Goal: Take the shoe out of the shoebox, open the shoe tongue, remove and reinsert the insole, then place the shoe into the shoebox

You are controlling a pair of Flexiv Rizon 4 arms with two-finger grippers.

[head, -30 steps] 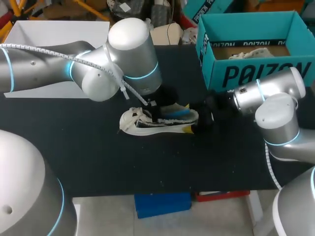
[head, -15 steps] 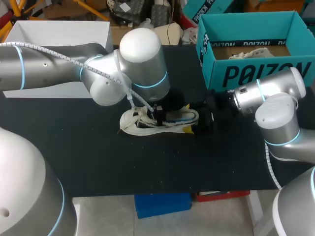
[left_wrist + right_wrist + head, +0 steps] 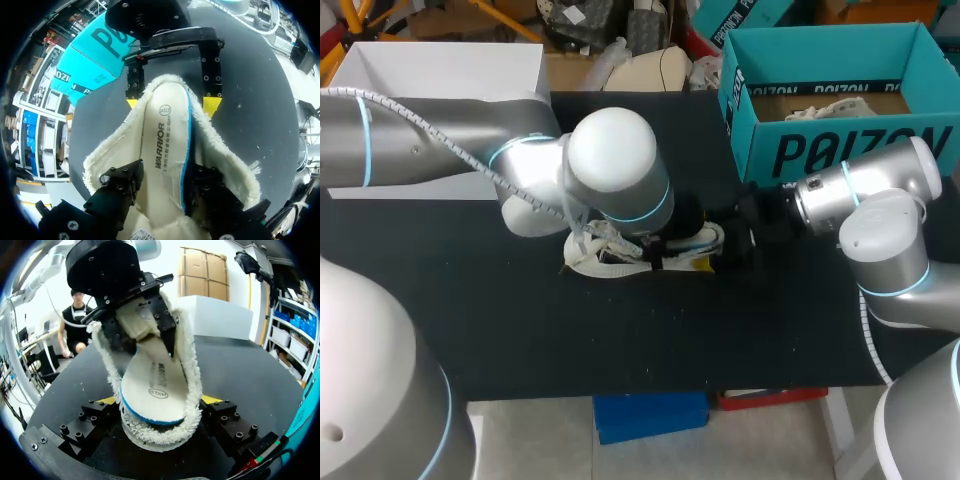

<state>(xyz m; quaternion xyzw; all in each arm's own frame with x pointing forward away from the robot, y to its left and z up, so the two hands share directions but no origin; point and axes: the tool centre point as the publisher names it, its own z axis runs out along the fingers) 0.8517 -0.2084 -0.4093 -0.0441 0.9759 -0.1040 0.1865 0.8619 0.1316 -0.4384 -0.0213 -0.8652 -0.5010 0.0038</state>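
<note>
Lowered into the shoe [image 3: 112, 152] on the bench [image 3: 520, 320], the left gripper [image 3: 160, 197] is now set over the insole [image 3: 167, 130], seemingly for removal, its jaws part open, while the heel is clamped from both sides by the right gripper [image 3: 172, 105].

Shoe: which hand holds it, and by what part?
Right hand grips the shoe by its heel; left hand is over the insole.

From high behind, looking steeply down over the broad black matte table [image 3: 520, 330], far off. From each wrist, pressed close — facing one another from opposite ends of the cream fleece-lined shoe [image 3: 120, 145]. Shared by all three — that shoe.
</note>
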